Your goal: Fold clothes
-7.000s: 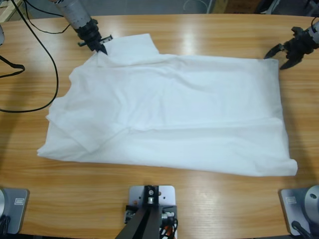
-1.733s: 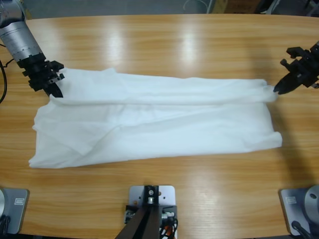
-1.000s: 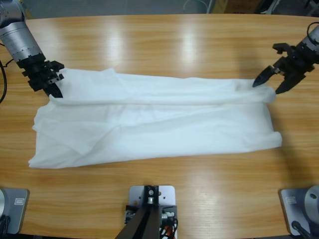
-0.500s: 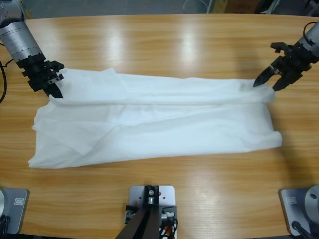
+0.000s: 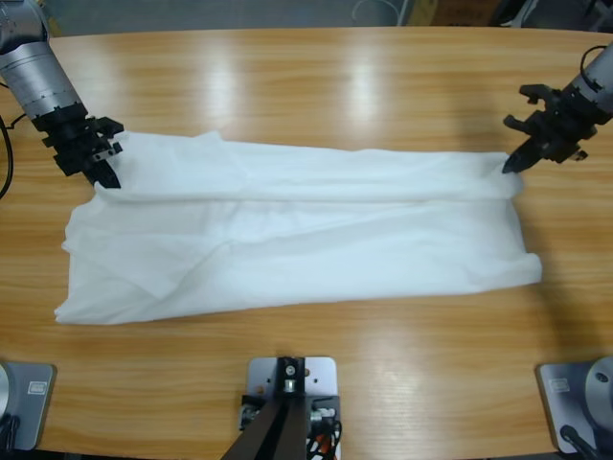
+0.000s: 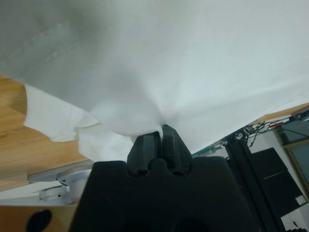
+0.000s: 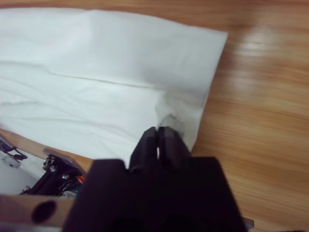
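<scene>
Careful: your left hand (image 5: 102, 171) grips the T-shirt (image 5: 297, 230); your closed right hand (image 5: 510, 164) holds it too, so uneven lifting skews the fold.

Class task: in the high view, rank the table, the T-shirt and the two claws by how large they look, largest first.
1. Table
2. T-shirt
3. Left claw and right claw: these look alike in size, so no ranking between them.

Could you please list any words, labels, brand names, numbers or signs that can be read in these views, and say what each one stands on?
No text can be read in any of the views.
T-shirt: plain white, with no print or label showing.
Table: bare wood grain, no markings.
Left gripper and right gripper: plain black, with no lettering visible.
</scene>
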Controlling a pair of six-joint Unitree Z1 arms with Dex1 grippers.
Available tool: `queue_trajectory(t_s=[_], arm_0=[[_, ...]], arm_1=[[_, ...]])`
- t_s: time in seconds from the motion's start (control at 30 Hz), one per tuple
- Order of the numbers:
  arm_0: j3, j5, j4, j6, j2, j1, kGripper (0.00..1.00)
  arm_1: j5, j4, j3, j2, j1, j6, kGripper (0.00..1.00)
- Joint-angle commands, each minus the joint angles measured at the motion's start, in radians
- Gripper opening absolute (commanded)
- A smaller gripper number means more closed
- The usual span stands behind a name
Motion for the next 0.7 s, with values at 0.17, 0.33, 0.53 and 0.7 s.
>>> queue_trajectory(t_s=[0.17, 0.33, 0.53, 0.7], arm_0=[[0.028, 0.002, 0.078, 0.011, 0.019, -0.001, 0.000], [0.028, 0.002, 0.078, 0.011, 0.019, -0.005, 0.000], [0.029, -0.001, 0.078, 0.011, 0.012, -0.013, 0.000], [0.033, -0.003, 0.079, 0.011, 0.002, -0.013, 0.000]], arm_1=[[-0.017, 0.008, 0.061, -0.086, 0.002, 0.014, 0.000], [-0.017, 0.058, 0.082, -0.172, 0.002, 0.039, 0.000], [-0.017, 0.061, 0.152, -0.190, 0.002, 0.061, 0.000], [-0.012, 0.078, 0.155, -0.184, 0.006, 0.082, 0.000]])
